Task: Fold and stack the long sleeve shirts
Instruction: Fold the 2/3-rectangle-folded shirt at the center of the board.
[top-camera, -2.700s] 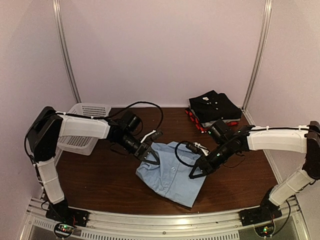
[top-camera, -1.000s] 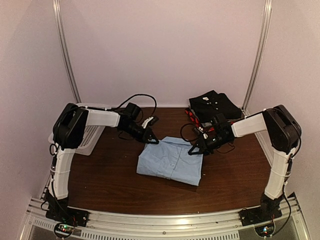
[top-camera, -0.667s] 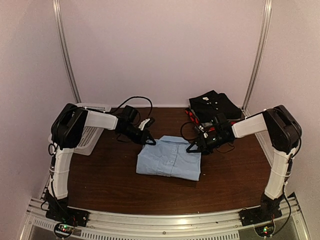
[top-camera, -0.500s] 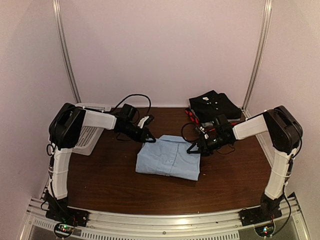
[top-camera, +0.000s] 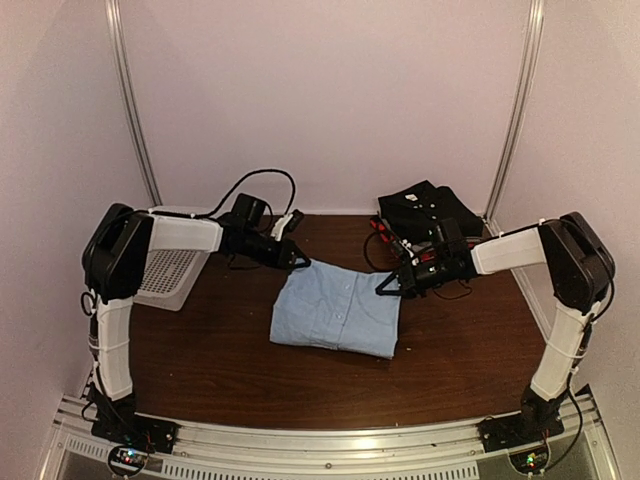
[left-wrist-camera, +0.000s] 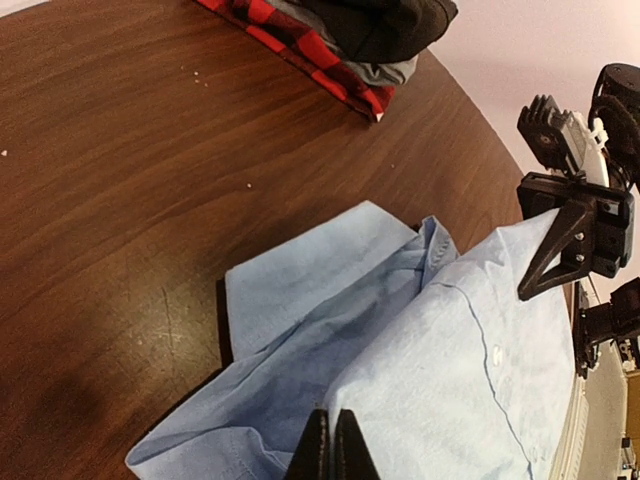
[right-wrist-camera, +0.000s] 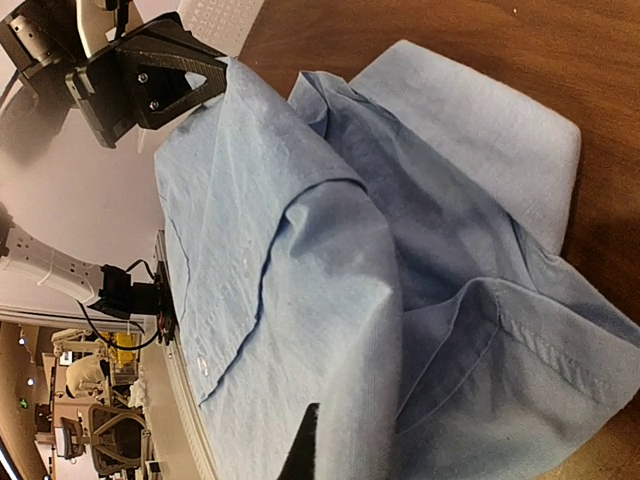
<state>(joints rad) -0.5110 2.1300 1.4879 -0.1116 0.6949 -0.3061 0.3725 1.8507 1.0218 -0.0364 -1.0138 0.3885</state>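
The light blue shirt (top-camera: 335, 312) lies folded on the brown table (top-camera: 200, 340), with its far edge lifted. My left gripper (top-camera: 297, 262) is shut on the shirt's far left corner; in the left wrist view (left-wrist-camera: 330, 455) its jaws pinch the cloth (left-wrist-camera: 450, 370). My right gripper (top-camera: 385, 287) is shut on the far right corner; in the right wrist view (right-wrist-camera: 305, 450) one dark fingertip shows against the cloth (right-wrist-camera: 300, 300). A stack of folded black, grey and red-plaid shirts (top-camera: 430, 215) sits at the back right, also in the left wrist view (left-wrist-camera: 340, 50).
A white mesh basket (top-camera: 170, 265) stands at the left, under the left arm. Black cables loop over the table's back part. Metal frame posts stand at both back corners.
Both grippers have drawn the shirt's far edge toward the back of the table. In the last half second they moved slightly farther back and apart.
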